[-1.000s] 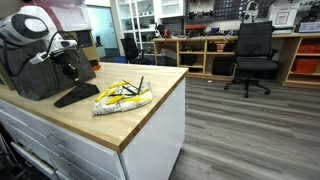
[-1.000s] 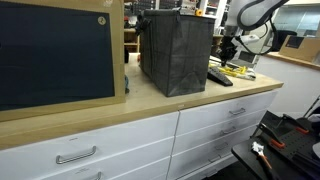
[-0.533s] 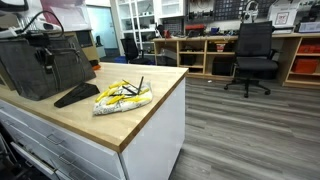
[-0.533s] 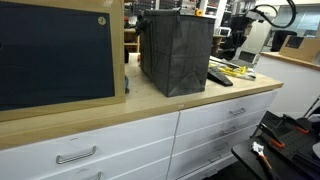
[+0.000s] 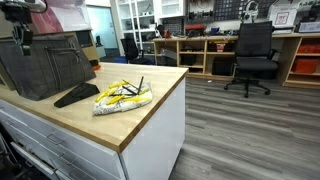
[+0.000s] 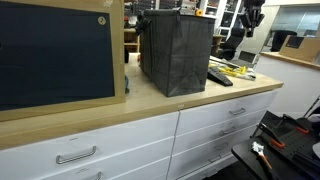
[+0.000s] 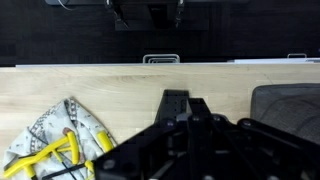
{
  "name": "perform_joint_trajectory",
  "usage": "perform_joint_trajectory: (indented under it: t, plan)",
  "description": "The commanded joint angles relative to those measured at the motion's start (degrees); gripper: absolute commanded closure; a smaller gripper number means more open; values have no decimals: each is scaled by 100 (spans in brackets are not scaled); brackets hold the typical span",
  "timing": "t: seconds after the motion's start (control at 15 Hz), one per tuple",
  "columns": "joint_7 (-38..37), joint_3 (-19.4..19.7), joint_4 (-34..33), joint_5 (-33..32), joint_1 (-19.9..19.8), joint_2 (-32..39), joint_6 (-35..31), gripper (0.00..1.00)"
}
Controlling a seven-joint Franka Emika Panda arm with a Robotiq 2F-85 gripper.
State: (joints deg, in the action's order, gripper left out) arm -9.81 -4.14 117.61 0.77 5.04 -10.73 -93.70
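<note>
Gripper (image 7: 184, 98) is seen closed in the wrist view, fingertips met and nothing held. It is hung high above the wooden countertop (image 5: 150, 108), well apart from everything on it. Below and to one side, a yellow-and-white bundle (image 7: 55, 145) is laid flat on the counter, with stiff tool handles sticking out. Just beside it a black wedge-shaped object (image 5: 75, 96) is found, with its back end at the grey fabric bag (image 5: 45, 65) — whether they touch cannot be told.

Risks, as judged:
- If a descent were made with the jaws shut, the bundle would be shoved rather than grasped and could be slid toward the counter edge.
- A tool handle could be snagged on a finger.
- The soft bag could be clipped by the wrist and tipped.

Farther off, an office chair (image 5: 252, 55) and shelving (image 5: 200, 45) are seen — no hazard is posed there.
</note>
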Motion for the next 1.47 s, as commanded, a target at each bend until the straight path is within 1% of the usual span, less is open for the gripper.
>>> perform_joint_trajectory:
  t: [0.0,0.2,0.33,0.4,0.6,0.93,1.4]
  plan:
    - [-12,-22,32,99,-59,112,-64,100]
    - [9,-7,310,50,-81,266,-514,100]
    - [19,-8,546,50,-82,466,-976,100]
    - [57,-13,645,39,-74,601,-1206,100]
    - [145,-16,759,95,-48,1084,-1624,100]
    - [236,-76,781,131,36,1729,-1912,100]
    - [462,-184,713,83,112,2258,-2164,100]
